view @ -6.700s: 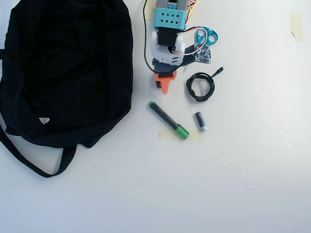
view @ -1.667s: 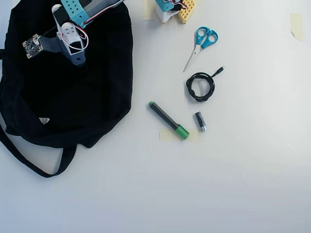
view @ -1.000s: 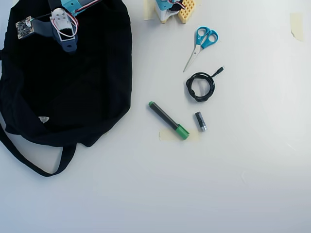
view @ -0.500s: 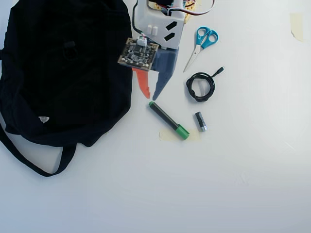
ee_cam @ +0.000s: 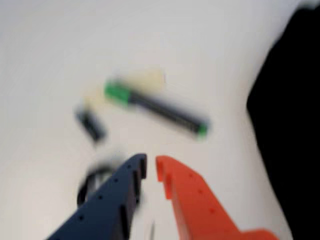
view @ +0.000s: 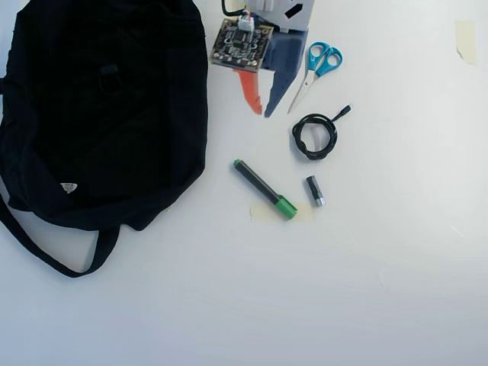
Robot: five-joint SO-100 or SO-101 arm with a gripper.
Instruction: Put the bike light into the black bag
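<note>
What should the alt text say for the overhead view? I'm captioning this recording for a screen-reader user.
A robot gripper with one orange and one blue finger reaches in from the top edge, holding nothing, over a white table. A large black bag fills the left; a green-capped marker, coiled black cable, small cylinder and blue-handled scissors lie to its right.

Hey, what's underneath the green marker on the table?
A pale yellowish patch, likely tape or paper, lies flat on the white table under the green marker, at its capped end in the overhead view. How far it runs beneath is hidden by the marker.
</note>
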